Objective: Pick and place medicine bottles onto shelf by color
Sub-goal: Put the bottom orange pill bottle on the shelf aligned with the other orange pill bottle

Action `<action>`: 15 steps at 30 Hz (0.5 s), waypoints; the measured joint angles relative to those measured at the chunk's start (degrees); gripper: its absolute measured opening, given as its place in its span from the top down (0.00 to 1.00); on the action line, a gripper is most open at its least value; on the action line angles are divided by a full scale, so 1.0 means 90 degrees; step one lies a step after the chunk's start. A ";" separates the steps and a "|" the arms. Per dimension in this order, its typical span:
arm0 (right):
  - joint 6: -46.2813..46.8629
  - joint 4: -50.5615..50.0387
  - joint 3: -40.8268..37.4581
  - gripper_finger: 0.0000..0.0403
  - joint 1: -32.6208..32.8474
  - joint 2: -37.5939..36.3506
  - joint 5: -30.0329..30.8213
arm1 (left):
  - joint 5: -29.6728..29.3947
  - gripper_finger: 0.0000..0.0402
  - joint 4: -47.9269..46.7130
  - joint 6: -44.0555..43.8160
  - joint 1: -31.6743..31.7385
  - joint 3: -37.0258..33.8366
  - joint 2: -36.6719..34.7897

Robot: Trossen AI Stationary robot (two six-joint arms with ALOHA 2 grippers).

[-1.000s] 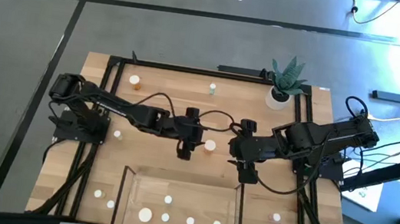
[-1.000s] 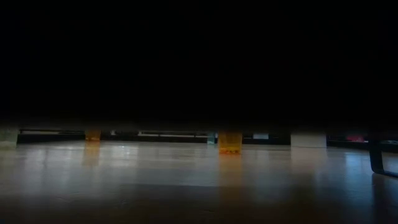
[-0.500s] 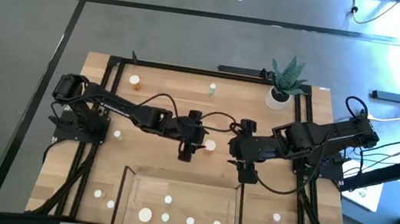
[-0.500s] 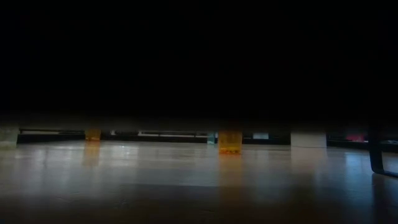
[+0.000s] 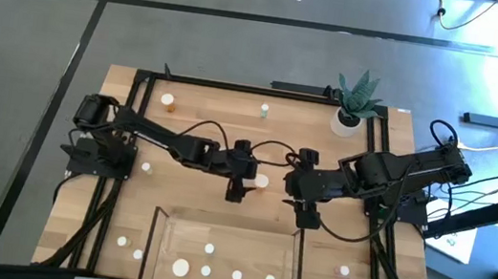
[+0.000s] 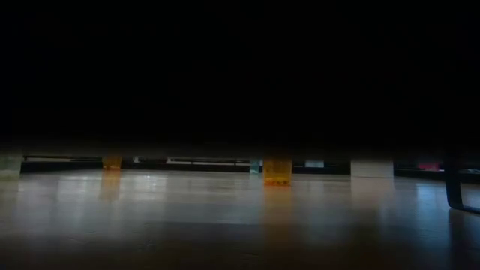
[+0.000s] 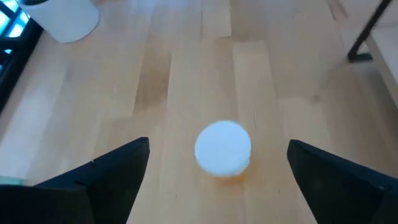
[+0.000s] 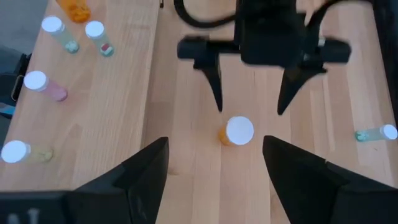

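amber bottle [image 7: 222,149] stands beyond and below the left tool's [image 7: 217,165] spread fingers.

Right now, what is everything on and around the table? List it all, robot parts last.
Orange bottle: one, white cap, table centre, between both grippers.
Shelf: one, light wood, near edge; five white-capped bottles on it, one wider.
Loose bottles: two left of the shelf, one right of it, one orange and one greenish at the far edge, one by the left arm base.
Plant pot: one, white, spiky green plant, far right.
Left gripper: open, just left of the orange bottle.
Right gripper: open, right of it.
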 joint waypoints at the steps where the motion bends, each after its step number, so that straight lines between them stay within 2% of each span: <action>1: 0.0000 0.0025 0.0000 0.35 0.0000 0.0000 -0.0001 | 0.0002 0.05 0.0064 -0.0055 0.0003 0.0000 0.0060; 15: 0.0000 0.0146 0.0000 0.35 0.0000 0.0000 0.0000 | 0.0296 0.04 0.0734 -0.0243 0.0198 0.0000 0.0803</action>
